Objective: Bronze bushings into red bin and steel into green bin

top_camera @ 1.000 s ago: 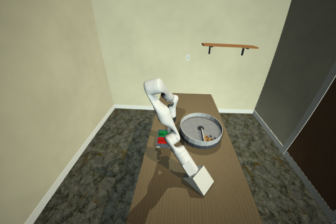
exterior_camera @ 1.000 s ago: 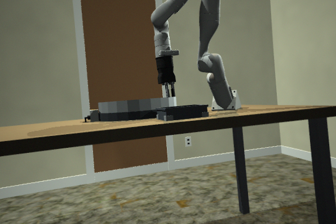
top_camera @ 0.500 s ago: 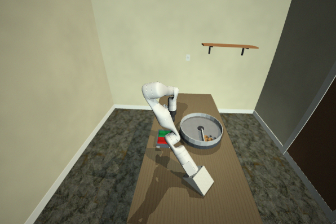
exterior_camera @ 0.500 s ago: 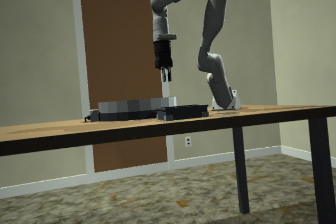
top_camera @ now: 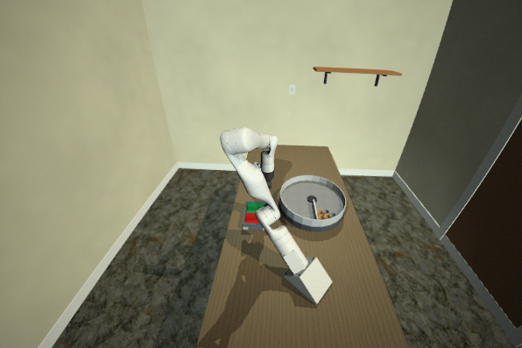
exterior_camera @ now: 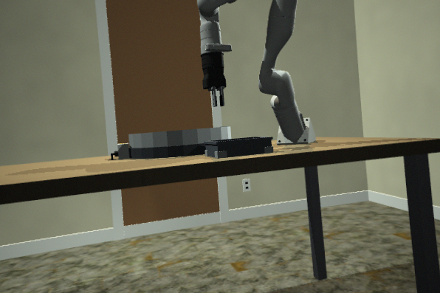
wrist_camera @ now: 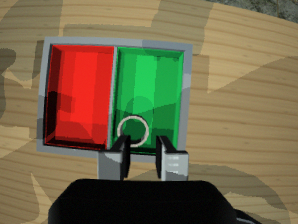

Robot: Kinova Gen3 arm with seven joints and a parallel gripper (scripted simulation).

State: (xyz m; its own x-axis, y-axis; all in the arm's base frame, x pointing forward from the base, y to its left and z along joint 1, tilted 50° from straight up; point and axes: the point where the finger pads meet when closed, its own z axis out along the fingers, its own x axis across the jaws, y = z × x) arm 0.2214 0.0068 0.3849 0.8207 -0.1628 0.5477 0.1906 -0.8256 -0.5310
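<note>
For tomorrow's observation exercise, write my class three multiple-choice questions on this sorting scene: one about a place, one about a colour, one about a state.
1. Where does the grey metal ring lie?
A. On the round tray
B. In the green bin
C. On the floor

2. What colour is the bin right beside the green one?
A. Blue
B. Yellow
C. Red

3. How is the gripper just now?
A. Up above the bins, fingers apart, holding nothing
B. Down inside the round tray, shut on a ring
C. Resting flat on the table

Answers:
1 B: the wrist view shows the ring on the green floor, near the front wall.
2 C: the two bins share one grey frame, red next to green.
3 A: the exterior view shows the fingers well above the bins, with nothing between them.
</note>
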